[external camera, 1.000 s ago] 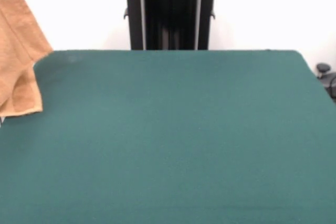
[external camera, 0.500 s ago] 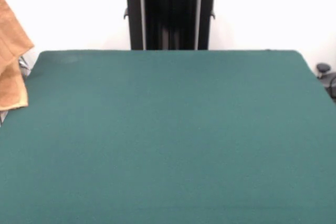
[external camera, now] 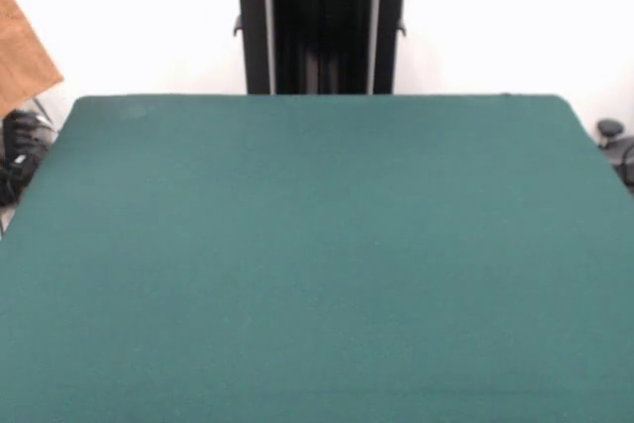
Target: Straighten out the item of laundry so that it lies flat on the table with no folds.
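1. Towel (external camera: 22,52), orange-tan terry cloth. Only a corner shows, at the left edge of the front view, raised above the level of the worktop and off its left side. It touches nothing on the cloth surface. What holds it up is out of frame; probably it is being carried, not resting, since nothing visible supports it there.

2. Cables and dark hardware (external camera: 20,151), beside the worktop's left far corner, below the towel corner. Off the work surface; no part in the task.

3. Worktop (external camera: 317,264), dark green felt-like covering, filling most of the view. Nothing lies on it. The task has not started here: the towel must first be on the cloth before any flattening.

4. Pedestal (external camera: 319,32), black with a red top, at the far side, centred. Stands behind the worktop's far edge.

5. End effector: no part appears in the frame, so whether it is apart or together cannot be told.

6. Small dark knob (external camera: 610,130), off the right far corner. Unrelated fixture.
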Robot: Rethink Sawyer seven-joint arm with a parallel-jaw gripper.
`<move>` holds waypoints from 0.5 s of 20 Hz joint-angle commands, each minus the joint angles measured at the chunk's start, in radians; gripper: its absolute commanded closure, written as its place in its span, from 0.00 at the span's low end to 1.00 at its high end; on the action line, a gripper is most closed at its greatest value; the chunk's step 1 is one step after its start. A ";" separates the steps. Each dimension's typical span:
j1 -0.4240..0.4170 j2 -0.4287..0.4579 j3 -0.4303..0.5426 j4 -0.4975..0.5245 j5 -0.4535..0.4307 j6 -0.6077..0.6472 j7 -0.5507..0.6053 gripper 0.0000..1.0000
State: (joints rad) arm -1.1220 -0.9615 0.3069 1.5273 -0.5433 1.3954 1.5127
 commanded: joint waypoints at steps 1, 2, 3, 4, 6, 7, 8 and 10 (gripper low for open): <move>0.018 -0.036 0.074 0.197 -0.005 -0.065 -0.294 1.00; 0.016 -0.046 0.069 0.229 0.001 -0.094 -0.279 1.00; 0.010 -0.057 0.064 0.263 0.009 -0.123 -0.267 1.00; 0.009 -0.064 0.060 0.289 0.014 -0.144 -0.252 1.00; 0.011 -0.080 0.054 0.334 0.022 -0.174 -0.226 1.00; 0.012 -0.087 0.054 0.356 0.025 -0.191 -0.215 1.00; 0.011 -0.092 0.052 0.379 0.028 -0.211 -0.202 1.00; 0.007 -0.084 0.053 0.421 0.034 -0.266 -0.173 1.00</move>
State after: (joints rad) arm -1.1479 -1.0333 0.3069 1.6764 -0.5404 1.2934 1.5127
